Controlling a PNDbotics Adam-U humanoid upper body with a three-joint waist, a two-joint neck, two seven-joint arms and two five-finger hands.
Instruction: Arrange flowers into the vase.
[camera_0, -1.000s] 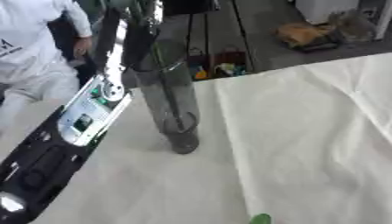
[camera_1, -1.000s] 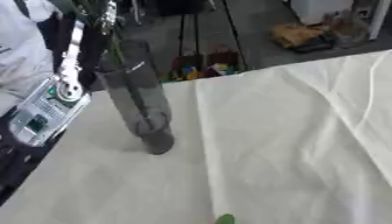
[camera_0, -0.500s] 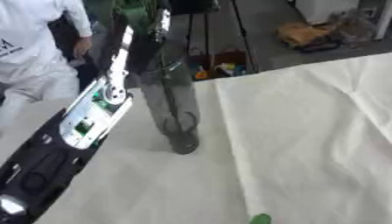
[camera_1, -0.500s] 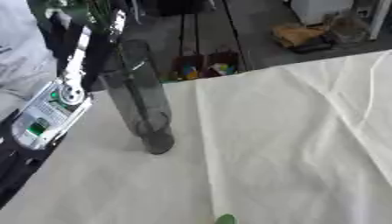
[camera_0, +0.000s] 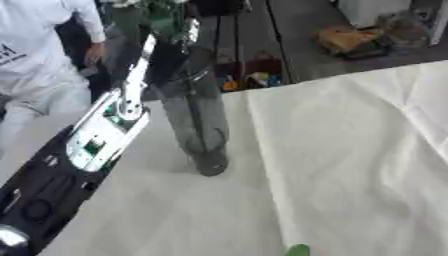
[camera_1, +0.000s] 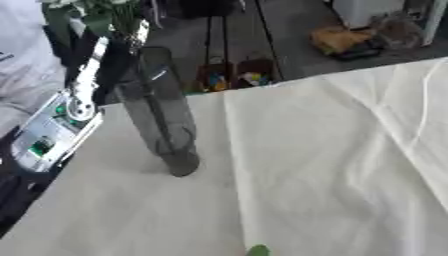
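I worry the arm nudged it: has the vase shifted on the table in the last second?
No. The vase stands upright, its base just as close to the left of the cloth's fold as before.

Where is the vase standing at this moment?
The vase stands upright on the white cloth, left of centre, beside the left arm.

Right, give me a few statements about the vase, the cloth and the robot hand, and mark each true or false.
1. The vase stands upright on the white cloth. True.
2. The vase is opaque white. False: it is dark, see-through glass.
3. The left arm reaches up beside the vase. True.
4. The vase lies tipped over. False: it stands on its base.
5. A small green thing shows at the bottom edge. True.
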